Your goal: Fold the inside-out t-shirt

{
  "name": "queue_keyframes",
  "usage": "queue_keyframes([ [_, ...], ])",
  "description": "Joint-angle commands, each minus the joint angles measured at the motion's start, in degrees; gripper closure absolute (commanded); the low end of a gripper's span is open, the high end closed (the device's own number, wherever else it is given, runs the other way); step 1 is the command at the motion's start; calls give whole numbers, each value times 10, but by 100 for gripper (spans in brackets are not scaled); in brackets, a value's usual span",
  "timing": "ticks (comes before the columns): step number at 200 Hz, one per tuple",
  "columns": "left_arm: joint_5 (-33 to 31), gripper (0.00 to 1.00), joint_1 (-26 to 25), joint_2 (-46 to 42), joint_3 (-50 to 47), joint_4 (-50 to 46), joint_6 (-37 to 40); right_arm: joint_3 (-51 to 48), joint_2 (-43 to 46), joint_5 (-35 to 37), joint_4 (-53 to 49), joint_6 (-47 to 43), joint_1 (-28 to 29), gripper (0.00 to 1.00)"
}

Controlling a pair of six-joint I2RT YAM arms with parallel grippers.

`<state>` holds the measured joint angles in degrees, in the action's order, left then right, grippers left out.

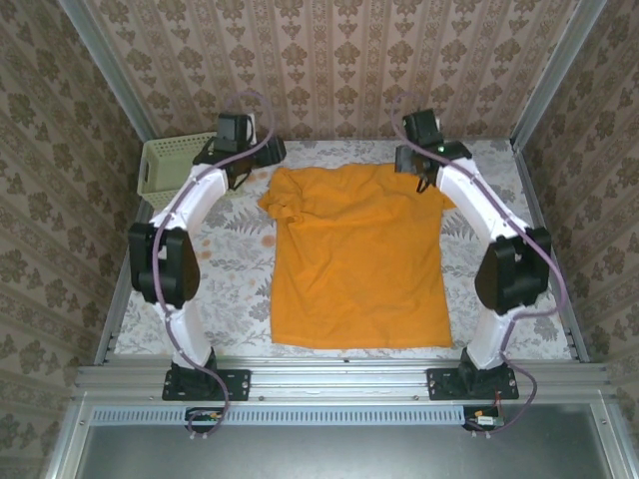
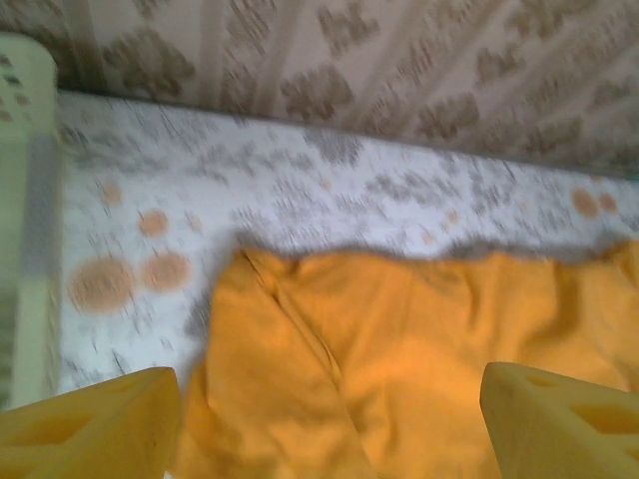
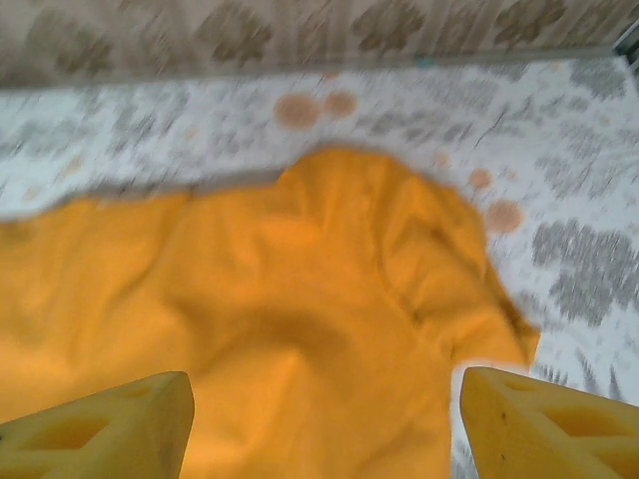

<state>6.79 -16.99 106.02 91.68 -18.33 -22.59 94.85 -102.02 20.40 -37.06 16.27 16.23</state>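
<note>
The soft orange-yellow cotton t-shirt [image 1: 354,259] was judged limp, best pinched at its shoulders; left pincer [image 2: 329,389] and right pincer [image 3: 326,384] were seen spread wide, empty.

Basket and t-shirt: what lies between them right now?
Bare flower-patterned table cover with orange spots, seen in the left wrist view; the basket and t-shirt do not touch.
</note>
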Motion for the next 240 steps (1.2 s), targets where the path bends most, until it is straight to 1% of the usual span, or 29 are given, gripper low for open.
queue_keyframes([
  [1,-27,20,-40,-60,-97,-45,-29,-109,73,-12,-22,32,71,27],
  [21,-42,20,-85,-122,-209,-26,-58,-216,132,0,-46,66,148,27],
  [25,-46,20,-87,-136,-232,-22,-63,-237,144,-3,-51,76,163,27],
  [28,-49,20,-105,-146,-249,-18,-66,-251,153,-2,-54,82,176,27],
  [32,-56,20,-114,-159,-273,-14,-73,-271,166,-2,-57,92,194,27],
  [54,-75,20,-152,-229,-384,12,-104,-360,218,0,-83,167,287,27],
  [65,-87,20,-168,-261,-427,19,-120,-392,249,-1,-92,210,333,27],
  [91,-105,19,-208,-310,-509,32,-148,-443,282,-2,-102,301,430,27],
  [116,-132,19,-249,-337,-557,35,-168,-482,301,-8,-107,371,491,28],
  [133,-150,19,-264,-356,-581,32,-178,-521,309,-24,-84,410,521,29],
  [152,-154,18,-267,-384,-607,39,-189,-553,304,-37,-54,442,545,30],
  [178,-163,16,-268,-419,-625,42,-192,-575,286,-56,-11,464,557,33],
  [211,-170,13,-268,-439,-629,37,-185,-581,256,-53,14,483,559,37],
  [240,-169,13,-268,-438,-629,37,-184,-578,233,-54,25,487,559,44],
])
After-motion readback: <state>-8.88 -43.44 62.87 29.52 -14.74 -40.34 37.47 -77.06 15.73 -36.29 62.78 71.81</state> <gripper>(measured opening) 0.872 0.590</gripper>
